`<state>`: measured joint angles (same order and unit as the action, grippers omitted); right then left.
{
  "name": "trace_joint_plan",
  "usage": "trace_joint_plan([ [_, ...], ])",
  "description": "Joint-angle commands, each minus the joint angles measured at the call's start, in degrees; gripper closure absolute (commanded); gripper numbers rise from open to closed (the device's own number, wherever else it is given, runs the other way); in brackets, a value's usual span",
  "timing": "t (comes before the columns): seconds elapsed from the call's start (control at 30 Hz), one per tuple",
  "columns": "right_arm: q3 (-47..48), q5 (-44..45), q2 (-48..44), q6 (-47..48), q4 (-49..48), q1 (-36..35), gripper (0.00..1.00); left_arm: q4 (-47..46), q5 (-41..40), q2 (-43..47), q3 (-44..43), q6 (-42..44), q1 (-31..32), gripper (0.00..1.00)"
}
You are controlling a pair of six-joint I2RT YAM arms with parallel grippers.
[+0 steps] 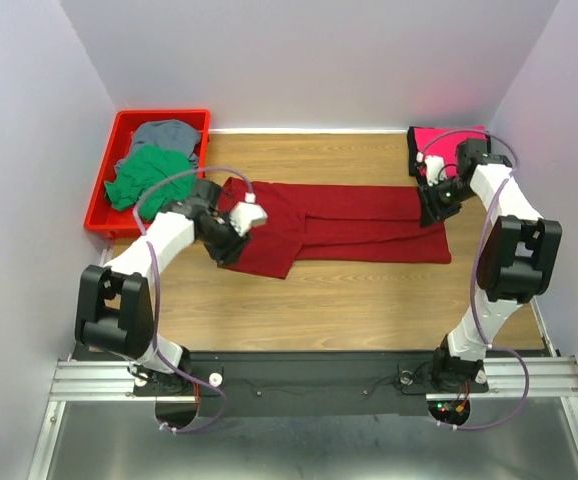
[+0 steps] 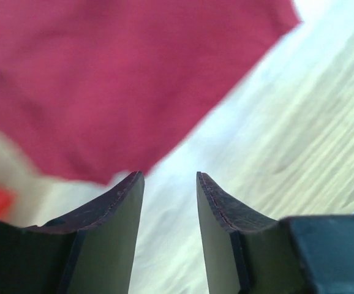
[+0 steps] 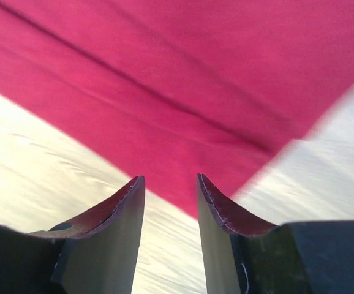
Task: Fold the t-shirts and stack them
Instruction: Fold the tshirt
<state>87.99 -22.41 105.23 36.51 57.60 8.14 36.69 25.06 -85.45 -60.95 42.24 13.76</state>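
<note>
Left fingers (image 2: 112,245) and right fingers (image 3: 217,245), spread and empty, hover at opposite ends of one dark red t-shirt (image 1: 359,222), one pink t-shirt (image 1: 439,140) just beyond the right pair.

Left arm (image 1: 159,245): elbow out at 11 o'clock from base, forearm reaching toward 1 o'clock. Left hand (image 2: 169,177) tipped down, fingers parted, gap at the tips. Right arm (image 1: 499,200): elbow at 1 o'clock, wrist folded back toward 9. Right hand (image 3: 169,179) parted likewise.

Tray (image 1: 97,195) back left — spread shirt (image 1: 349,225) centre, folded shirt (image 1: 434,138) back right.
</note>
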Motion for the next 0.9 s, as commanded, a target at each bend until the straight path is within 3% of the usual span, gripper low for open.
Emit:
trace_joint_plan([
  [0.0,-3.42,-10.53,-2.13,-11.62,-0.29,-4.34,0.56,-8.91,-3.79,3.98,4.61,-9.09,3.21,0.49],
  [0.23,-13.0,-21.26,-3.71,-36.31,-22.24,-18.3,0.56,-5.05,5.24,-0.15,3.29,-14.11,-4.61,0.51],
  [0.27,-17.63,-21.18,-5.2,-43.56,-34.37,-22.51,0.53,-4.18,6.22,-0.85,3.03,-14.55,-6.62,0.51],
  [0.3,-19.85,-20.66,-5.82,-46.24,-34.49,-22.56,0.52,-3.99,6.23,-0.86,2.85,-14.55,-7.34,0.51],
  [0.33,-21.61,-19.52,-6.26,-48.7,-41.45,-27.52,0.5,-3.82,7.45,-1.38,2.77,-14.9,-8.13,0.5],
  [0.5,-28.73,-11.88,-4.6,-59.79,-55.55,-41.77,0.44,-2.06,8.34,-3.84,2.24,-15.17,-12.08,0.48],
  [0.63,-31.72,-5.46,-3.54,-62.88,-60.05,-47.06,0.36,-1.27,7.81,-5.42,1.89,-14.91,-13.32,0.47],
  [0.87,-29.46,-2.73,4.09,-67.44,-62.88,-49.89,0.35,-1.27,8.16,-8.77,2.06,-15.26,-13.32,0.47],
])
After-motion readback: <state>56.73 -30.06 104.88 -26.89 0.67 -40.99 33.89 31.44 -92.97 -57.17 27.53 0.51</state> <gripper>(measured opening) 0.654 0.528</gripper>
